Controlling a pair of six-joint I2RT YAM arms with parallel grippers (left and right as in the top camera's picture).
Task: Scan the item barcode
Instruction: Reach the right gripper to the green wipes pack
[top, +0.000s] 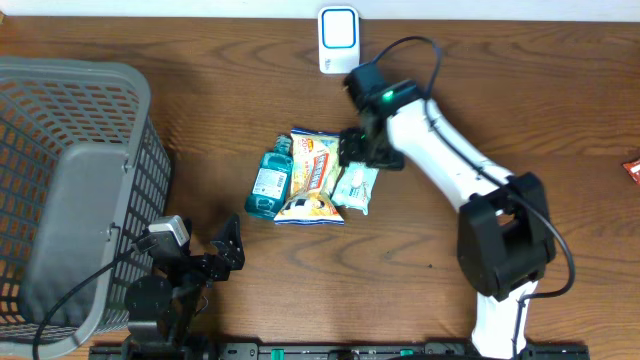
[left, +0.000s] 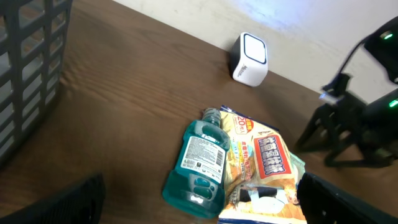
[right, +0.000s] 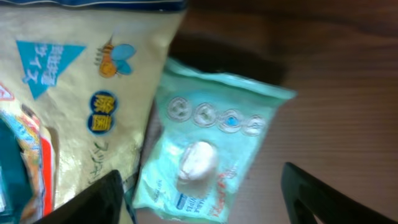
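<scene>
Three items lie together mid-table: a teal mouthwash bottle (top: 268, 180) (left: 200, 163), a yellow snack bag (top: 312, 178) (left: 264, 163) (right: 74, 93), and a pale green wipes pack (top: 356, 188) (right: 208, 146). The white barcode scanner (top: 339, 38) (left: 249, 58) stands at the far edge. My right gripper (top: 362, 152) (right: 202, 199) hangs low over the wipes pack, open, its fingers straddling the pack's far end without touching it. My left gripper (top: 226, 250) (left: 205, 208) is open and holds nothing, near the front edge, facing the bottle.
A large grey basket (top: 70, 190) (left: 28, 68) fills the left side. A small red item (top: 632, 168) lies at the right table edge. The snack bag partly overlaps the wipes pack's left side. Bare wood stretches between the items and the scanner.
</scene>
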